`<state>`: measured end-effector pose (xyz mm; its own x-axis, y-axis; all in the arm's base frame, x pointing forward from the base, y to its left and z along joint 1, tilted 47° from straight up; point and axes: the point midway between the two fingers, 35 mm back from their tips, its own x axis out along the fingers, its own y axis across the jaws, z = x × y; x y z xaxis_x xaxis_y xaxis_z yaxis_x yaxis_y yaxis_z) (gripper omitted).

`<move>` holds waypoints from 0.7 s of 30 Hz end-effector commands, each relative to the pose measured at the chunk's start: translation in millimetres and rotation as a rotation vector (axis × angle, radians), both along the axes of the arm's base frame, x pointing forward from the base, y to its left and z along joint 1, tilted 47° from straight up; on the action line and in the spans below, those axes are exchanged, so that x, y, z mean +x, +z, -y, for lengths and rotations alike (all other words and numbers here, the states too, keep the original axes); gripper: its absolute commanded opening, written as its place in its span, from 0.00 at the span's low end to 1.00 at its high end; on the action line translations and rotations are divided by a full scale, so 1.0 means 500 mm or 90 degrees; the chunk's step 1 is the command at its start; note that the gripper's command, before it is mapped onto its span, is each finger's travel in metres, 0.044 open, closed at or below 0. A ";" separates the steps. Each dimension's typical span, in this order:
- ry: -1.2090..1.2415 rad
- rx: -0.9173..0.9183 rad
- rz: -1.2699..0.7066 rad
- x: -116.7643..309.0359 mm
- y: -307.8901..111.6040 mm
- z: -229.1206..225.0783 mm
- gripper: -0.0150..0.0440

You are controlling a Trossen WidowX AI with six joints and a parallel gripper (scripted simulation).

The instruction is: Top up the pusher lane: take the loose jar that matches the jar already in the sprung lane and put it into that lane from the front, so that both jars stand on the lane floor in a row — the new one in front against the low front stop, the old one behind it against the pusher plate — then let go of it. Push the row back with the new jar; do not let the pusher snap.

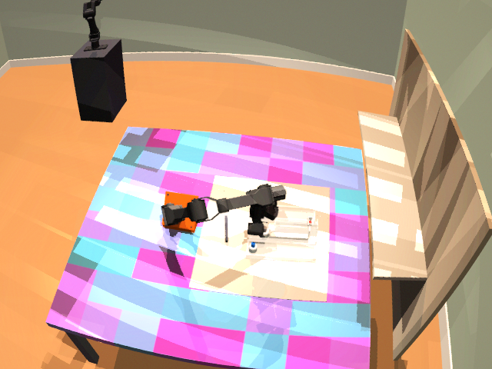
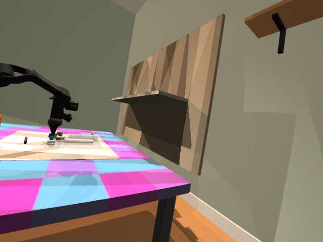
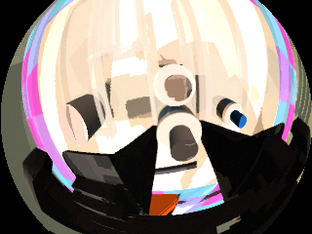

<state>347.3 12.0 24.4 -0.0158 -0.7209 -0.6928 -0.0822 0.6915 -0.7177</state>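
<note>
My gripper (image 2: 53,134) (image 3: 177,127) is shut on a jar (image 3: 183,146) with a pale round top and a grey-brown knob, upright at the front end of the clear rack (image 1: 280,260) (image 2: 99,146). Another pale round-topped jar (image 3: 175,87) stands directly beyond it in the same lane; the two look close together or touching. The pusher's red marker (image 1: 310,221) shows toward the lane's far end. My arm hides the fingertips in the top view. Whether the held jar's base rests on the lane floor is hidden.
A small blue-capped jar (image 1: 252,247) (image 2: 51,138) (image 3: 238,118) stands to one side, and a wider dark jar (image 3: 93,117) with a pale lid to the other. A thin dark bar (image 1: 226,228) (image 2: 25,139) (image 3: 175,168) lies before the rack. An orange plate (image 1: 181,198) is at my base.
</note>
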 end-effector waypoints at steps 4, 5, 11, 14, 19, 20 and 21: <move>0.004 -0.002 0.016 0.015 0.005 -0.001 0.25; 0.004 -0.002 0.016 0.015 0.005 -0.001 0.25; 0.004 -0.002 0.016 0.017 0.005 -0.001 0.25; 0.004 -0.002 0.016 0.018 0.005 -0.001 0.25; 0.004 -0.002 0.016 0.018 0.004 -0.001 0.25; 0.004 -0.002 0.016 0.018 0.004 0.000 0.25; 0.004 -0.002 0.016 0.018 0.004 0.000 0.25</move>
